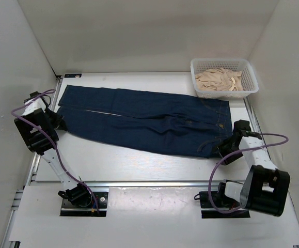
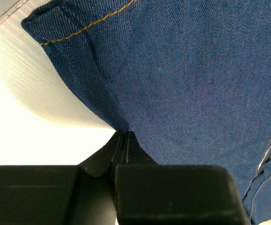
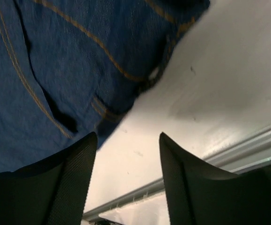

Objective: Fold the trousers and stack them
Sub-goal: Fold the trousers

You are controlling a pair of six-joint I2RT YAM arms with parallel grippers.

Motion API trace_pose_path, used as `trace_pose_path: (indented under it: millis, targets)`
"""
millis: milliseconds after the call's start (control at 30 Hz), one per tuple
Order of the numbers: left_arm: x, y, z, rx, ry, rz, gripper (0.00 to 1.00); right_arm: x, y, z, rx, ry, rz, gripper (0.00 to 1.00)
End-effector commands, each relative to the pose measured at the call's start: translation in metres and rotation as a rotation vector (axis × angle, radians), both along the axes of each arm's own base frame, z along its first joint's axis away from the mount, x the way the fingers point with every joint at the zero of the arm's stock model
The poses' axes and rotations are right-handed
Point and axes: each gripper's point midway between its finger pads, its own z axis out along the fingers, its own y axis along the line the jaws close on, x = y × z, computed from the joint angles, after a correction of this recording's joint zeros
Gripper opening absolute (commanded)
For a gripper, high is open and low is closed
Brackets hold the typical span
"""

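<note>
**Leg hem pinched on the left, waistband corner not yet gripped on the right**

Spread flat along the counter (image 1: 113, 161) as one layer: trousers (image 1: 144, 120), legs out to the left, waistband to the right. Ends near a white basket (image 1: 251, 85) of beige cloth (image 1: 219, 80) at the far right corner. Probably laid lengthwise to give each arm one end for the fold.

Fully clamped on the denim at the leg end with the left claw (image 2: 125, 137). Cloth visibly nipped between the closed tips in the left wrist view, with a crease running up from the pinch. Stitched hem corner just beyond, lying on the counter. Likely held there to lift the near leg and carry it over onto the far one.

Roughly half parted at the right claw (image 3: 128, 140), with nothing between the tips. Hovers low at the near waistband corner. Denim just beside the finger on the left of the wrist view, bare counter under the gap. Cannot tell if actually touching cloth. Judged as lined up for a pinch on that corner.

Fold not begun, nothing stacked.
</note>
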Motion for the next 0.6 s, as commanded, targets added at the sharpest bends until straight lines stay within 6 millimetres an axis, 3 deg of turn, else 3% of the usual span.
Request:
trace_pose_path:
  millis: [0, 300, 433, 533, 567]
  targets:
    - [0.007, 0.0, 0.024, 0.029, -0.068, -0.014, 0.1, 0.021, -0.012, 0.0, -0.021, -0.049, -0.04, 0.59]
    - [0.007, 0.0, 0.02, 0.024, -0.06, -0.014, 0.1, 0.024, -0.019, -0.012, -0.024, -0.023, -0.074, 0.49]
    - [0.008, -0.003, 0.02, 0.024, -0.06, -0.023, 0.1, 0.023, -0.027, -0.014, -0.058, -0.016, -0.092, 0.38]
    - [0.008, -0.003, 0.02, 0.024, -0.06, -0.023, 0.1, 0.03, -0.034, -0.011, -0.078, -0.032, -0.082, 0.25]
    - [0.008, -0.003, 0.02, 0.024, -0.06, -0.023, 0.1, 0.033, -0.034, -0.008, -0.08, -0.041, -0.082, 0.16]
